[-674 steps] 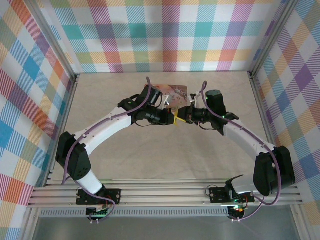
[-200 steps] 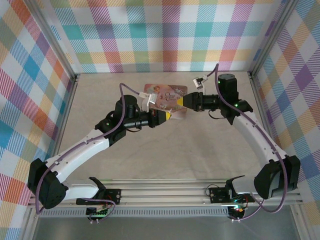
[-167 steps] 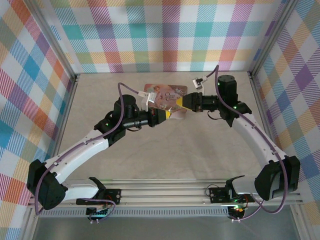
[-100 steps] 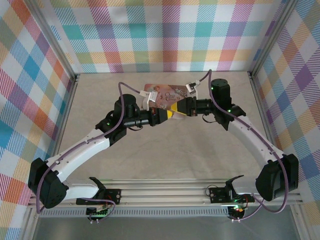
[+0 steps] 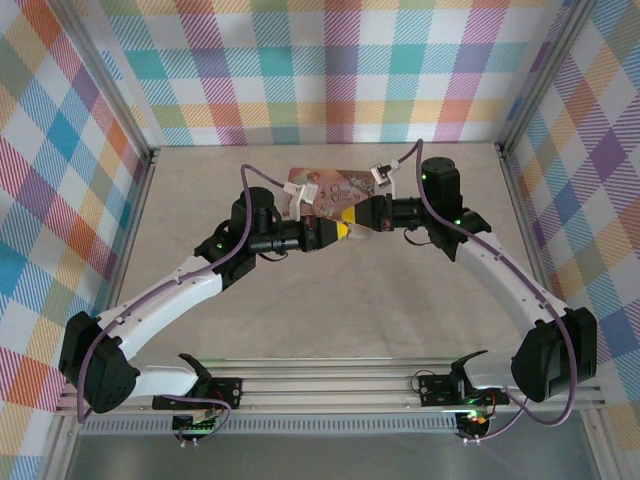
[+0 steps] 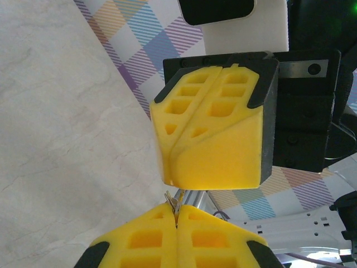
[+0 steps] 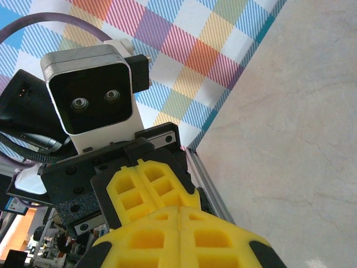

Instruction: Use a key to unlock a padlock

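Note:
In the top external view my two grippers meet tip to tip above the table, just in front of the pink tin [image 5: 330,186]. My left gripper [image 5: 341,231] [image 6: 177,209] is shut on a thin sliver of metal, the key [image 6: 170,199], which pokes out between its yellow fingertips. My right gripper [image 5: 351,218] [image 7: 179,211] is shut, its yellow tips right against the left one's. From the left wrist it appears as a closed yellow block [image 6: 215,128] just above the key. Whether it pinches anything cannot be made out. The padlock is hidden.
The beige tabletop [image 5: 330,310] spreads out below both arms. Checked walls and metal corner posts [image 5: 150,160] close the table in at left, back and right. A metal rail [image 5: 330,385] runs along the near edge by the arm bases.
My right gripper has risen and gone from nearly shut to shut, tips now touching. The left gripper stayed shut on the key and rose too.

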Robot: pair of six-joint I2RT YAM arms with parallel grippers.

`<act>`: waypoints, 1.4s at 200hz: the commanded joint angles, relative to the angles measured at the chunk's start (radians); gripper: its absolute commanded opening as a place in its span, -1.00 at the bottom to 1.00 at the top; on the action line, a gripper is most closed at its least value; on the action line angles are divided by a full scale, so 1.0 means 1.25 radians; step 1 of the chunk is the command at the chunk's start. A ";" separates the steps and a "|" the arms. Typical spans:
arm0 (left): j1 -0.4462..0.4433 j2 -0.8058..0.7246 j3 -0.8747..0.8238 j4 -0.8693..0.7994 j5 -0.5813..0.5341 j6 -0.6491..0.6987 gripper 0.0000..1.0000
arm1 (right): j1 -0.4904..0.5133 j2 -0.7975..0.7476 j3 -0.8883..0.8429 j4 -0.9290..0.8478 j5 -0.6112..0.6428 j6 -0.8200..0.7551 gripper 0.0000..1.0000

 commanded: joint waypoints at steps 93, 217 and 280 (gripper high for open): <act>0.038 -0.062 0.001 0.018 0.024 -0.067 -0.16 | 0.007 0.017 0.222 -0.399 0.018 -0.350 -1.00; 0.008 -0.075 -0.067 0.246 0.009 -0.158 -0.33 | -0.009 0.018 0.168 -0.195 -0.038 -0.161 -1.00; 0.001 -0.051 -0.055 0.242 0.016 -0.165 -0.40 | -0.009 0.007 0.154 -0.177 -0.035 -0.144 -1.00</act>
